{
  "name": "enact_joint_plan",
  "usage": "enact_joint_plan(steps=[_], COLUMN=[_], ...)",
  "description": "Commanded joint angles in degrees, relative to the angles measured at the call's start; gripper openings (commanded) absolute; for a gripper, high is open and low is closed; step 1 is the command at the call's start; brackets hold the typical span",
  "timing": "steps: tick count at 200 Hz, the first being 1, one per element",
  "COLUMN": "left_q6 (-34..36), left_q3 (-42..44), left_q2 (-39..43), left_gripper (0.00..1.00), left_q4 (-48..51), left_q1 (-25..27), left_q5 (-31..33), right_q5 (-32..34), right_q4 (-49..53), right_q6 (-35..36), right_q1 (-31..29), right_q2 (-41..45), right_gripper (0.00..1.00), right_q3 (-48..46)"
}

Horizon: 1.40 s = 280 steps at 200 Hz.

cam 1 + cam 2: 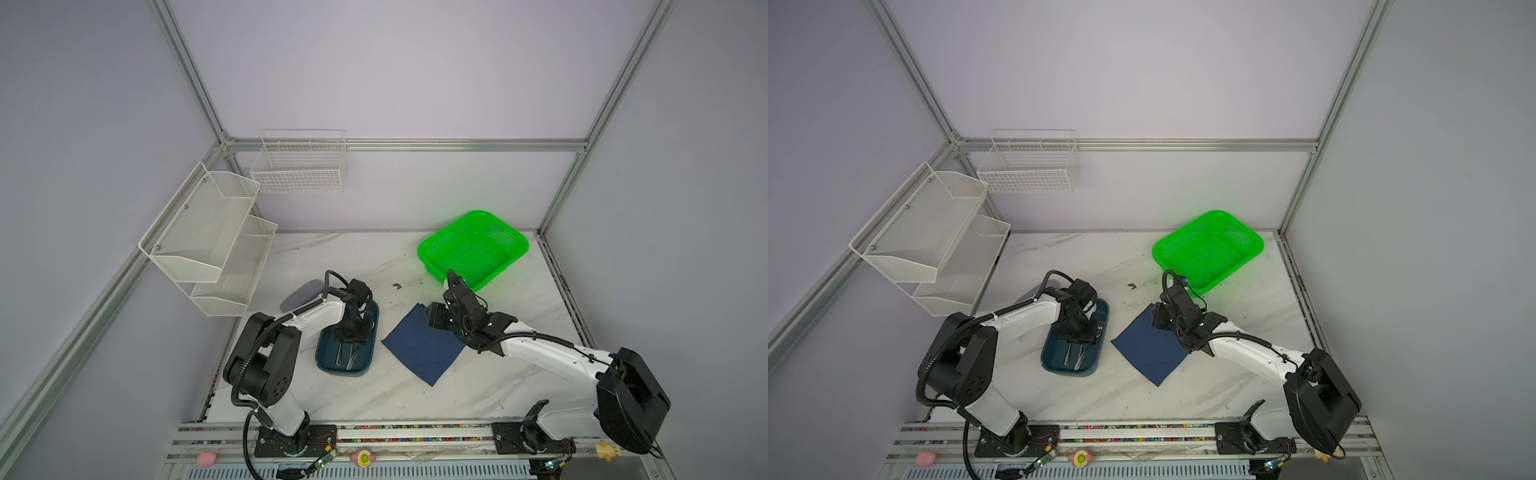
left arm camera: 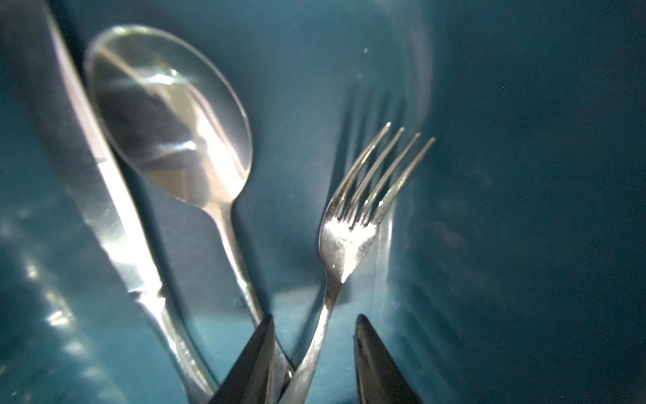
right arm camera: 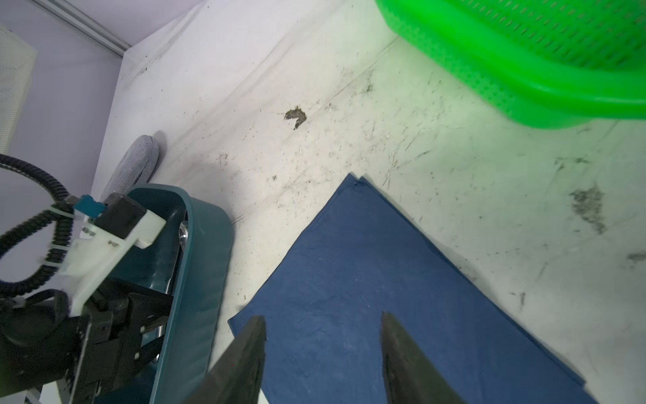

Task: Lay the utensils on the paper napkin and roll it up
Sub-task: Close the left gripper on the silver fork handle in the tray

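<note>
The knife point(image 2: 115, 224), spoon point(image 2: 167, 122) and fork point(image 2: 349, 238) lie side by side in the dark teal tray point(image 1: 324, 365). My left gripper point(image 2: 314, 316) reaches down into the tray, seen in both top views point(image 1: 348, 343) point(image 1: 1075, 343). Its jaws stand apart around the fork's handle. The handle leans on one finger beside the spoon's handle, with a gap to the other finger. The navy paper napkin point(image 1: 419, 345) point(image 3: 367, 252) lies flat right of the tray. My right gripper point(image 3: 322, 316) point(image 1: 428, 316) hovers open over its far right part, holding nothing.
A green basket point(image 1: 473, 245) stands behind the napkin at the back right. A grey oblong case point(image 1: 299, 295) lies behind the tray, partly hidden by the left arm. White wire racks point(image 1: 208, 241) point(image 1: 299, 166) hang on the left and back walls. A small brown scrap point(image 1: 396, 286) lies mid-table.
</note>
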<state>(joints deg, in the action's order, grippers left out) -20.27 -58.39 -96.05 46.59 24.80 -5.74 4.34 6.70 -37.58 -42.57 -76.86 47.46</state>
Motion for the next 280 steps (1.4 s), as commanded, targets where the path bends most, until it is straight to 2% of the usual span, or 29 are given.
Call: enact_joint_plan(steps=[1, 68, 96, 111, 152, 175, 191, 280], left_q6=[1.23, 1.51, 0.90, 0.75, -0.23, -2.89, -4.36, -2.90], left_q3=[-4.73, -4.88, -3.56, -2.67, -1.12, -1.96, -1.90, -2.03], left_q2=[-1.01, -2.86, -3.53, -3.86, -4.56, -5.89, -6.45, -8.13], left_gripper=[0.35, 0.31, 0.29, 0.24, 0.22, 0.15, 0.11, 0.17], left_q4=[0.52, 0.16, 0.25, 0.00, 0.01, 2.72, 2.86, 2.19], left_q1=[-0.28, -0.30, -0.29, -0.29, -0.32, -0.36, -0.36, -0.37], left_q5=[-0.41, -0.06, -0.23, 0.06, 2.00, 6.05, 6.17, 2.76], right_q5=[0.71, -7.61, -7.68, -7.68, -7.69, -7.42, -4.73, -5.38], right_q4=[1.07, -3.31, -3.34, -3.30, -3.29, -2.43, -0.36, -0.71], right_q6=[1.02, -3.70, -3.88, -3.86, -3.80, -3.94, -4.74, -4.54], right_q1=[0.12, 0.12, 0.12, 0.12, 0.12, 0.12, 0.14, 0.12], right_q2=[0.77, -5.08, -6.36, -6.46, -6.76, -7.25, -7.16, -8.46], right_gripper=[0.55, 0.55, 0.55, 0.55, 0.55, 0.55, 0.55, 0.55], right_q3=[-0.15, -1.77, -1.12, -1.05, -0.88, -0.41, 0.08, 0.61])
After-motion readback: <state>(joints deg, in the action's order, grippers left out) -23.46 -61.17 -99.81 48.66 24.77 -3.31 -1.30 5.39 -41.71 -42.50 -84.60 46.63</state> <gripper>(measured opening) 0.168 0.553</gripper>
